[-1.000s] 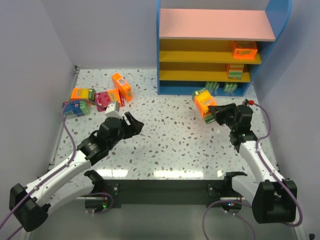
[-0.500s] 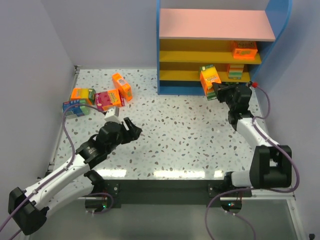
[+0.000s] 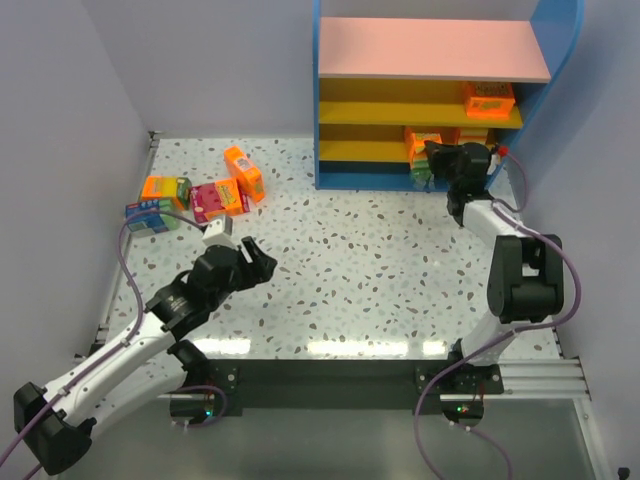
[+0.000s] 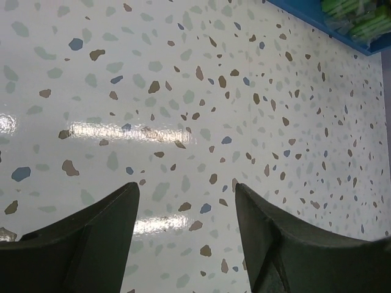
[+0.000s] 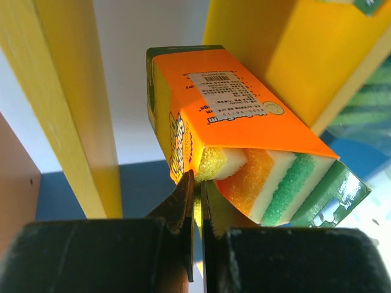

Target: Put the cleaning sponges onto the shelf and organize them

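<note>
While the right gripper [image 5: 197, 183] pinches tight the lower edge of an orange sponge pack [image 5: 232, 116] just ahead of it inside the shelf [image 5: 67, 110], the left gripper [image 4: 186, 207] stands open, empty.

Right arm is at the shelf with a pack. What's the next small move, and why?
Probably ease the sponge pack onto the yellow tier, then release: the right end effector is shut on its edge, and it seems only at the tier's front.

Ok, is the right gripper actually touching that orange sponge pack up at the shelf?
Touching. The right wrist view shows the right gripper with its jaws nearly closed, pinching the lower edge of the orange sponge pack, with no gap between them.
</note>
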Robot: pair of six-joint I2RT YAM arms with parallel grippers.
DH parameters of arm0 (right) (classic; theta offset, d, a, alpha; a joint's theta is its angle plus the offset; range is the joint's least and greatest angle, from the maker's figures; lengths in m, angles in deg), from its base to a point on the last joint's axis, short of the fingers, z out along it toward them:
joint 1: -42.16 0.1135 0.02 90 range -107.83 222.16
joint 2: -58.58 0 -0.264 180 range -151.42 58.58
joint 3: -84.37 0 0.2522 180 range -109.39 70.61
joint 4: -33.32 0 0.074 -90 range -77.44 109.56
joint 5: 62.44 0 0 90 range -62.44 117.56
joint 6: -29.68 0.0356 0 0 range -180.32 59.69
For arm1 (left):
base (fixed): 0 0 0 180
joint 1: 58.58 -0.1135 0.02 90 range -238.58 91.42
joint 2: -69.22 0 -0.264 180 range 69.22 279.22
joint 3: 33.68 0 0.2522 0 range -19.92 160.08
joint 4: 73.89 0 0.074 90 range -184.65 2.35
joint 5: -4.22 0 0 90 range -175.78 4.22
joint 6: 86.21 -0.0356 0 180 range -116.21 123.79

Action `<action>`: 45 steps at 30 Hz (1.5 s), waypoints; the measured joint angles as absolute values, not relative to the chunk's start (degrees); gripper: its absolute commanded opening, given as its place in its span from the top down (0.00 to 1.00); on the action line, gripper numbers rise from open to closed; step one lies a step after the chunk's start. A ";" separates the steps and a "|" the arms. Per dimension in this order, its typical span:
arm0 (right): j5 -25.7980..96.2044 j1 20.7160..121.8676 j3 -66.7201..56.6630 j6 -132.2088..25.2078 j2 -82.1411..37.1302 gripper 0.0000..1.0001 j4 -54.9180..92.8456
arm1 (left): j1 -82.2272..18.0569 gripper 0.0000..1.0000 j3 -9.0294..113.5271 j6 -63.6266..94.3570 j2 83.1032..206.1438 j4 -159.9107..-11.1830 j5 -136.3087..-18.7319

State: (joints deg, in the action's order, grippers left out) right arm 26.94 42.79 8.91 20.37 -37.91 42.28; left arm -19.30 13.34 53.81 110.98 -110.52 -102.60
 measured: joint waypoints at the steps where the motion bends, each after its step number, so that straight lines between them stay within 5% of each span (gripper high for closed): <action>1: 26.50 42.79 8.15 20.63 -38.74 1.00 42.59 | -19.30 0.30 13.55 53.72 110.98 -110.79 -102.73; 15: 22.55 42.70 -2.87 21.99 -49.65 1.00 44.68 | -19.30 0.29 15.98 53.63 110.30 -114.48 -105.55; 26: 23.77 41.19 -0.44 22.51 -50.94 0.54 52.44 | -19.30 0.23 16.31 53.70 109.58 -115.97 -107.69; 45: 36.82 37.59 24.00 24.76 -40.69 0.45 74.98 | -19.71 0.10 19.15 52.58 112.33 -115.59 -116.30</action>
State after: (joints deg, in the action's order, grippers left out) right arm 36.82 37.59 24.00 24.76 -40.69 74.98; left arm -19.71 19.15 52.58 112.33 -115.59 -116.30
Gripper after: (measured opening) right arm 0.533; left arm 0.884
